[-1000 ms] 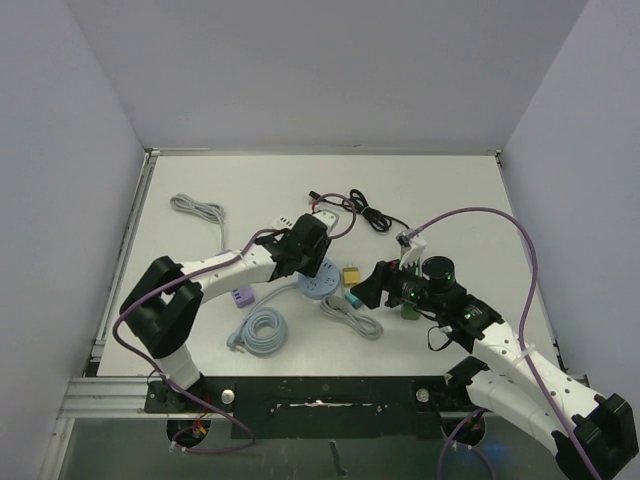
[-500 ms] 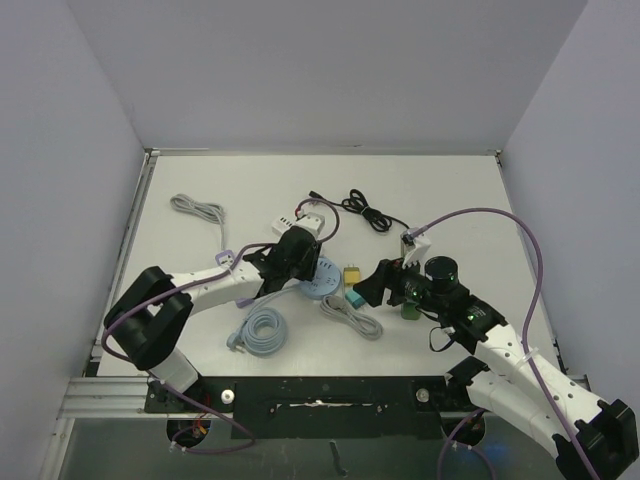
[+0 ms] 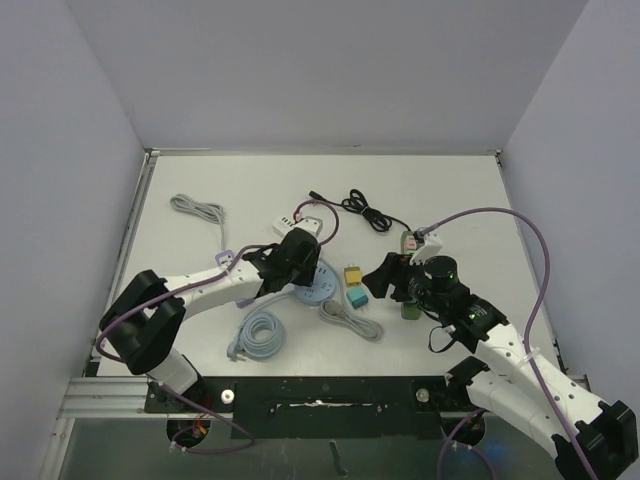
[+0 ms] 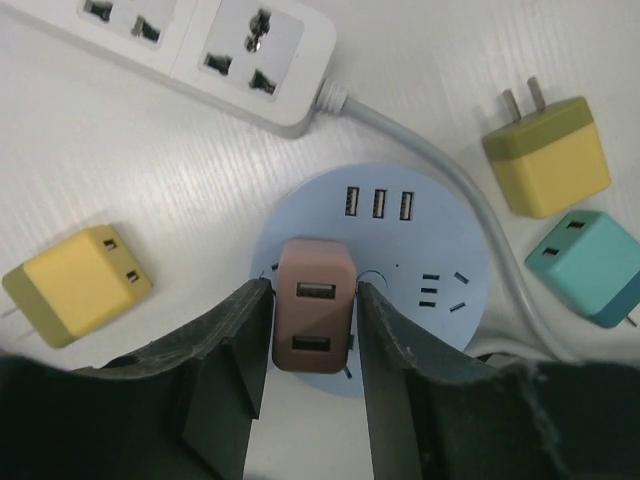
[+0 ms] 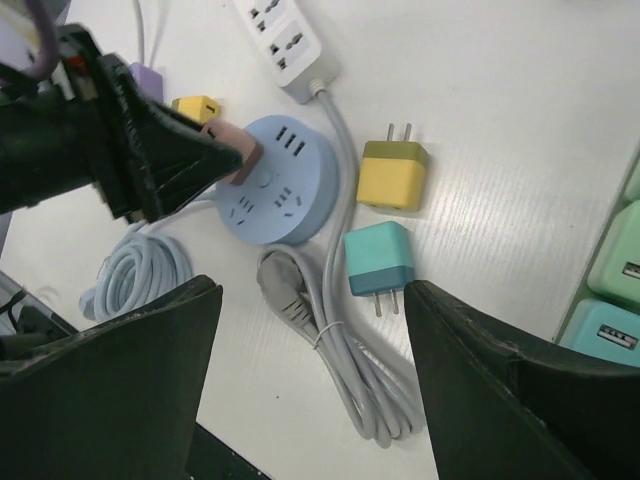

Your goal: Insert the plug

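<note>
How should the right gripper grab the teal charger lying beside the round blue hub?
Come straight down with the right gripper and pinch the teal charger across its two flat side faces. It lies flat with its prongs pointing away from the yellow charger, so avoid that end; the grey cable lies close on one side.

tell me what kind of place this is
Probably a robotics lab test cell: a white table boxed in by plain walls, two arms bolted at its edge, and a round socket hub, power strip and loose chargers laid out.
</note>
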Tool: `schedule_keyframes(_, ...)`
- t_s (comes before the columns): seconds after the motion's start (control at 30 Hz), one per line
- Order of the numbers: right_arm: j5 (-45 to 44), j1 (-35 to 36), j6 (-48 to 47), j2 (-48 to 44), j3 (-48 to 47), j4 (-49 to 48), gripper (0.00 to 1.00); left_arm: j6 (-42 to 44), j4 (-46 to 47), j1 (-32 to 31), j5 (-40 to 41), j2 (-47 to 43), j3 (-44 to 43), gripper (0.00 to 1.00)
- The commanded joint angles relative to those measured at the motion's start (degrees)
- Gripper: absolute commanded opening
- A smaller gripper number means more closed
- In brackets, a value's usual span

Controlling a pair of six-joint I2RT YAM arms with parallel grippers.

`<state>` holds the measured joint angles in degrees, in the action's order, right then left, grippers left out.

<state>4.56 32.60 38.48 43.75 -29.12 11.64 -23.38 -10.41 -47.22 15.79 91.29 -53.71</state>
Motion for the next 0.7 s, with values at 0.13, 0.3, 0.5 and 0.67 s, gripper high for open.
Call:
schedule_keyframes(0.13,-7.10,-0.71,3.15,4.54,-6.50,4.93,0.73,2.49,-5.74,2.13,-0.85,-11.78,-6.22,0.51)
schedule_keyframes(0.3,-8.64,-0.79,1.74,10.63,-9.00,9.02,0.73,1.71,-3.13,3.07,-0.24,-20.63,-1.85,0.74)
schedule_keyframes(0.5,-8.70,-0.67,-0.63,20.54,-13.48,10.63,0.73,-8.69,-5.57,6.91,-0.68,-31.79,2.29,0.74)
schedule_keyframes(0.67,-11.42,0.46,-0.97,30.56,-19.55,10.86,0.73,-13.84,-4.41,16.23,-13.13,-41.11,7.39,0.75)
